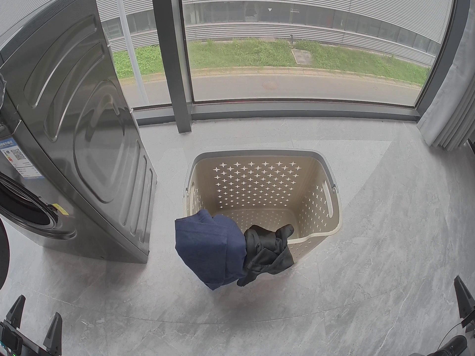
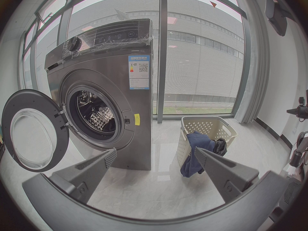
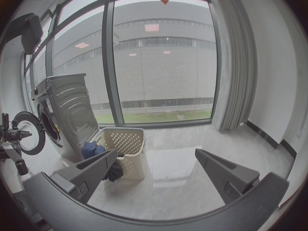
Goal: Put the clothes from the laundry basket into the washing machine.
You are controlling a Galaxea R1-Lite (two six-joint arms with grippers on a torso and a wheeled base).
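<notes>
Grey stone floor runs to a tall window with grass and a road outside, and a pale curtain hangs at the right. From the head, the washer stands at the left and the basket sits on the floor just right of it. A blue cloth and a black cloth hang side by side over the basket's near rim, touching each other; the rest of the basket looks bare. The left gripper sits low at the left, well apart from the basket.

From the left wrist, that gripper's fingers are spread wide with nothing between them. The washer's door is swung open and the drum looks free of clothes.

From the right wrist, the right gripper is also spread wide and holds nothing. The basket stands beyond it by the washer's side wall, with both cloths over the rim.

I judge that the task is at its start, with no cloth picked up yet. The next move calls for one arm to reach the near rim, close on a hanging cloth, lift it off the rim and carry it left to the drum.
</notes>
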